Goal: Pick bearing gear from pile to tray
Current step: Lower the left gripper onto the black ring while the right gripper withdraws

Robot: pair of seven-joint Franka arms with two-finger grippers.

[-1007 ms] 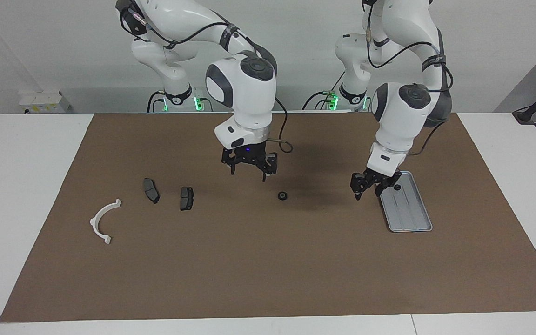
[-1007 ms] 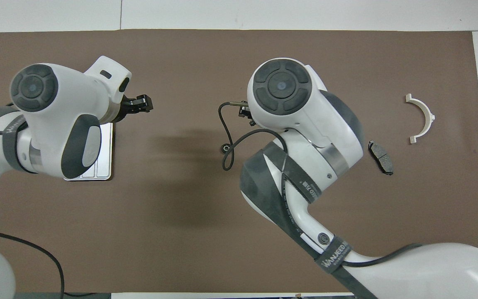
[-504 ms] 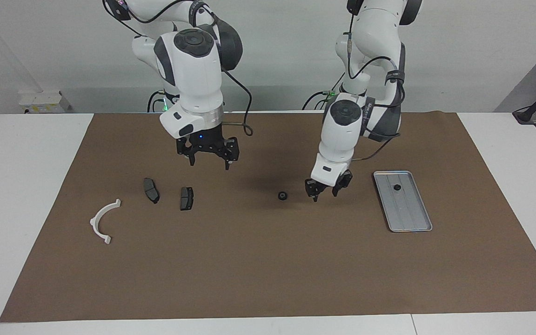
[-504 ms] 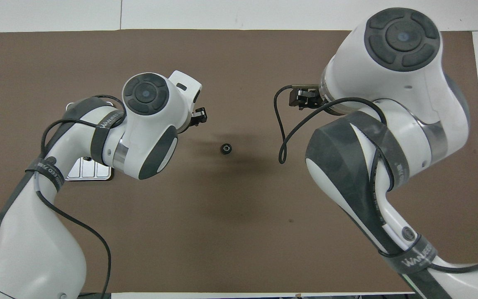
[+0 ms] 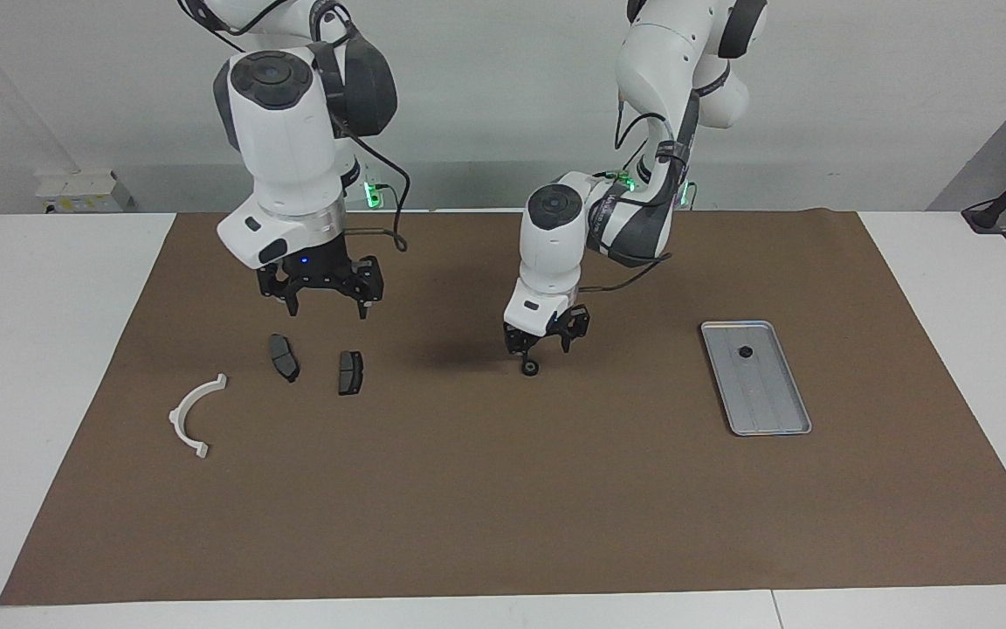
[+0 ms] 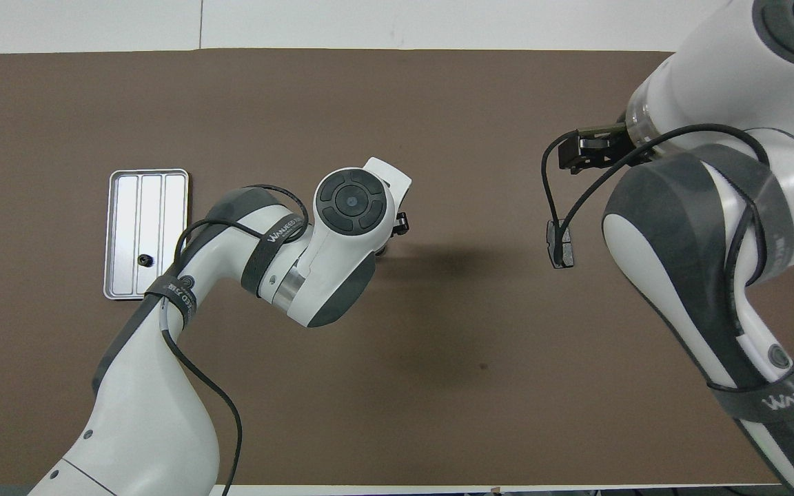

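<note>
A small black bearing gear [image 5: 530,367] lies on the brown mat [image 5: 503,507] near the middle. My left gripper [image 5: 545,342] hangs open just above it, one fingertip close over the gear and not gripping it. In the overhead view the left wrist hides the gear. The silver tray [image 5: 774,411] sits toward the left arm's end, with one small black round piece [image 5: 743,352] in it; the tray [image 6: 121,207] and that piece [image 6: 143,259] also show from overhead. My right gripper [image 5: 327,306] hovers open and empty over two brake pads [image 5: 284,356] of the pile.
The second brake pad [image 5: 350,371] lies beside the first, and a white half-ring [image 5: 195,412] rests farther toward the right arm's end. From overhead one brake pad [image 6: 560,246] shows beside the right gripper [image 6: 579,150] and its cable.
My left gripper has travelled from beside the tray to above the bearing gear. The right arm has swung from mid-mat toward its own end, over the brake pads.
</note>
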